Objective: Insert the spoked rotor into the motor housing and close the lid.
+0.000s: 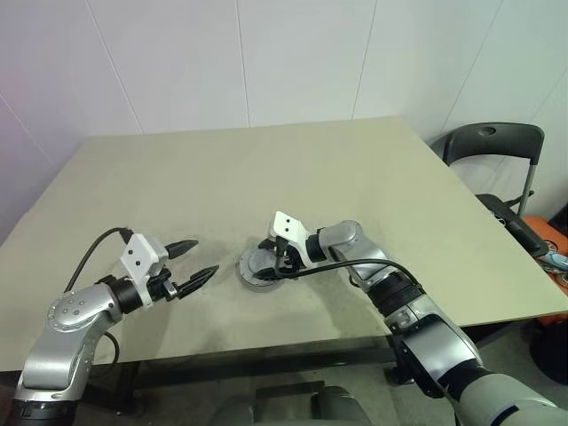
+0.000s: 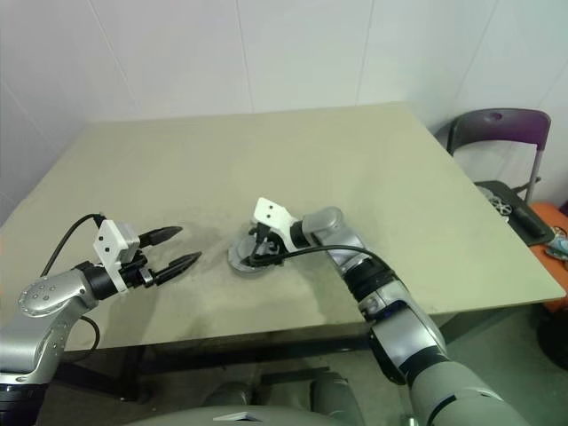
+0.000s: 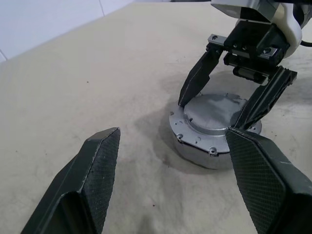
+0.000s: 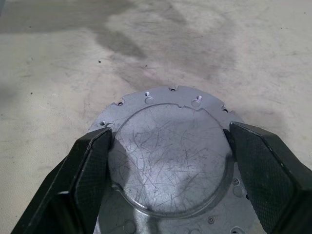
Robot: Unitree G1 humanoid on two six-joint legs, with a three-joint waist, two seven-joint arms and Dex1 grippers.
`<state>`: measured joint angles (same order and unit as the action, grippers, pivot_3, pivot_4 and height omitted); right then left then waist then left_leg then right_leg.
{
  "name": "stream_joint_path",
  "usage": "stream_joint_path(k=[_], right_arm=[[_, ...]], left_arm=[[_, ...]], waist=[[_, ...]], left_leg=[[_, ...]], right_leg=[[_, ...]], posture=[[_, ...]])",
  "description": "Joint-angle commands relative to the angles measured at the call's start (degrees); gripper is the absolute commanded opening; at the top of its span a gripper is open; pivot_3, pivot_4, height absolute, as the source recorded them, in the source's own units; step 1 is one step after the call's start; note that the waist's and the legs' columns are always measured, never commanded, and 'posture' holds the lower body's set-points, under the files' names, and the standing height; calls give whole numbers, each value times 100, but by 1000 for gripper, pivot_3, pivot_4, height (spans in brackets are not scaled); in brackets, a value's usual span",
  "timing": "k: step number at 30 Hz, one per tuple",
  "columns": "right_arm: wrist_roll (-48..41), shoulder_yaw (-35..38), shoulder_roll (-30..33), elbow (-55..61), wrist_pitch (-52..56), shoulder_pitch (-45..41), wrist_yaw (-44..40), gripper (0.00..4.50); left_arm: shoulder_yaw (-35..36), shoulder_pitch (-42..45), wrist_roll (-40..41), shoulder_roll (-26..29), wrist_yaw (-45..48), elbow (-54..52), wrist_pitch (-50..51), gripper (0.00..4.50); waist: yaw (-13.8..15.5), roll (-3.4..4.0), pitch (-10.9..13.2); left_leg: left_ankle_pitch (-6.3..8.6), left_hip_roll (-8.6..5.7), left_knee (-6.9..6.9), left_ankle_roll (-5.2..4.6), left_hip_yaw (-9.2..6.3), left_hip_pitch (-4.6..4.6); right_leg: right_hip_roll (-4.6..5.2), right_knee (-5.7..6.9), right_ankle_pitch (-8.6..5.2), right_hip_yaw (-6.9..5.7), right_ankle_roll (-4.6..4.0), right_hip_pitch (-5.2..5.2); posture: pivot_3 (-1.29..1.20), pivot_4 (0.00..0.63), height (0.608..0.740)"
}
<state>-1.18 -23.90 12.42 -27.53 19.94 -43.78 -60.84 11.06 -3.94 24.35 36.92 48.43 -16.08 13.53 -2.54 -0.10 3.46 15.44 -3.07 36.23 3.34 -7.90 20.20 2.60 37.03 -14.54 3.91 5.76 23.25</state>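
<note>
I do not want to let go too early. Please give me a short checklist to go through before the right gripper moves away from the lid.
1. Lid lies on top of the motor housing: ok, the grey disc covers it.
2. Lid sits flat and fully seated all around: cannot tell, its near edge is hidden by the fingers.
3. Spoked rotor is inside: cannot tell, the lid hides it.
4. Right gripper straddles the lid's raised centre, one finger on each side: ok.
5. Left gripper is open and apart from the assembly: ok.
6. Table around the assembly has no loose parts in the way: ok.
</note>
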Motion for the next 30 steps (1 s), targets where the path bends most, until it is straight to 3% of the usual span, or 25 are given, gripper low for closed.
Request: stream_joint_path(k=[1, 30], right_arm=[[94, 10, 4, -88, -112, -18, 33, 3507], [141, 37, 91, -342, -319, -189, -271, 3507]], left_arm=[[87, 58, 69, 26, -29, -186, -11, 3662], [150, 80, 95, 53, -10, -159, 28, 3662]], waist=[[0, 0, -1], [9, -1, -2]], left_leg=[[0, 0, 0, 0, 0, -1], [0, -2, -1, 0, 0, -16]], right_leg=[[0, 0, 0, 0, 0, -1], [3, -1, -1, 0, 0, -18]], posture=[[0, 0, 740], [0, 0, 740]])
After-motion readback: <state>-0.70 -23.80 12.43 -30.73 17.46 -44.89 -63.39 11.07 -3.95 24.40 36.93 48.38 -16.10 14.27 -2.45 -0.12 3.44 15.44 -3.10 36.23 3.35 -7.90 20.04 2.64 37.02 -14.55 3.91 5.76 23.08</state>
